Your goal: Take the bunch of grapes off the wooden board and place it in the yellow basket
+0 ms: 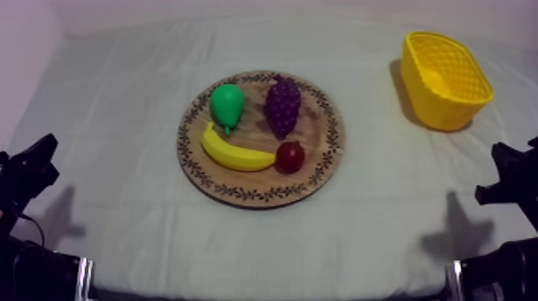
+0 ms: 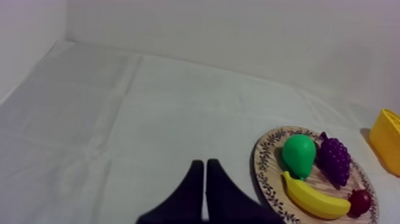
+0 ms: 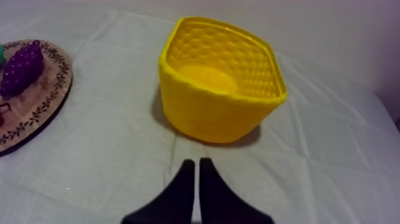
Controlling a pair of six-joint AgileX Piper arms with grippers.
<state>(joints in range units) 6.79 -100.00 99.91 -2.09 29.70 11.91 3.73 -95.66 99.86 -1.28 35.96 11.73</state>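
Top view: a creased grey-white cloth (image 1: 112,120) covers the table, with a pale wall rising behind it. The bunch of grapes (image 1: 283,106), purple and knobbly, tapering, with a short dark stem, lies on the round wooden board (image 1: 240,194) just beside the pear (image 1: 226,102) and beyond the small red fruit (image 1: 290,156), well apart from the upright yellow basket (image 1: 448,112). The left gripper (image 2: 205,190) has its fingers together in a narrow wedge beside the board; the right gripper (image 3: 197,190) is likewise pressed together on nothing, near the basket.
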